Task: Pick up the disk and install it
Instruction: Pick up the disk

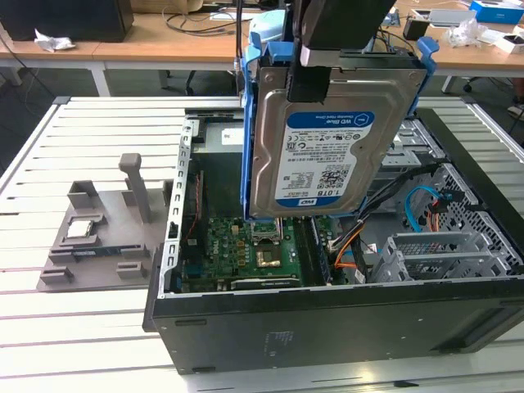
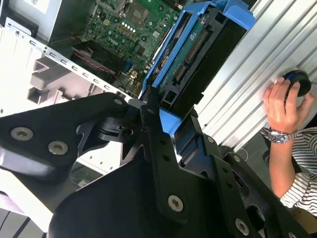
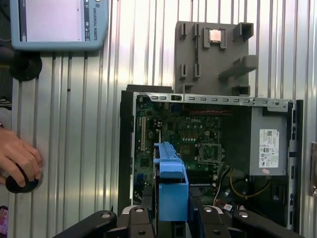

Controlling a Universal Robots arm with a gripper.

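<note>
The disk [image 1: 336,151], a silver hard drive with a white-and-blue label in a blue plastic bracket, hangs upright above the open computer case [image 1: 327,327]. My gripper [image 1: 311,78] is shut on its upper edge, with a black finger [image 1: 304,82] lying over the drive's labelled face. In the second wrist view, the disk [image 2: 198,54] juts out from between my black fingers [image 2: 158,144], over the motherboard. In the first wrist view, the disk [image 3: 171,188] is seen end-on above the motherboard [image 3: 188,139], inside the case.
A grey fixture plate [image 1: 98,237] carrying a small silver chip [image 1: 82,229] lies beside the case on the slatted table. A drive cage [image 1: 442,254] and cables fill the case's right end. A person's hand [image 3: 17,158] rests on a black knob near a teach pendant [image 3: 54,25].
</note>
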